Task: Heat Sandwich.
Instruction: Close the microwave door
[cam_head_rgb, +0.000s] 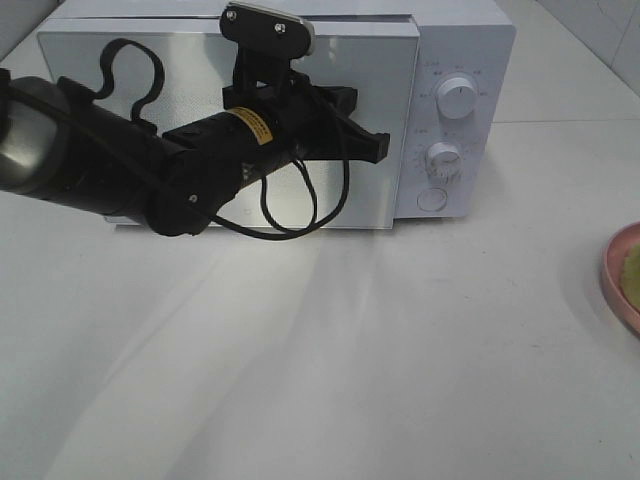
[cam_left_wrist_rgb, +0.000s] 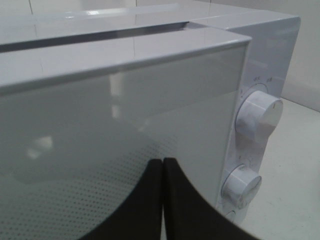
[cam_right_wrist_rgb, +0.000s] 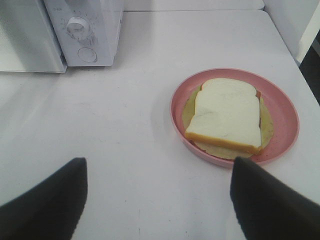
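The sandwich (cam_right_wrist_rgb: 227, 115), thick white bread with a tan crust, lies on a round pink plate (cam_right_wrist_rgb: 285, 105) in the right wrist view. My right gripper (cam_right_wrist_rgb: 157, 170) hovers open above the table short of the plate, and nothing is between its fingers. It does not show in the high view, where only the plate's rim (cam_head_rgb: 618, 275) peeks in at the right edge. My left gripper (cam_head_rgb: 375, 145) is shut and empty. Its tips (cam_left_wrist_rgb: 163, 162) sit close to the right edge of the white microwave's (cam_head_rgb: 450, 60) mirrored door (cam_head_rgb: 200, 90).
Two white knobs (cam_head_rgb: 457, 98) (cam_head_rgb: 443, 157) and a round button (cam_head_rgb: 432, 199) sit on the microwave's right panel. A black cable loops under the left arm. A dark gap runs along the door's top edge in the left wrist view. The white table (cam_head_rgb: 320, 380) spreads in front.
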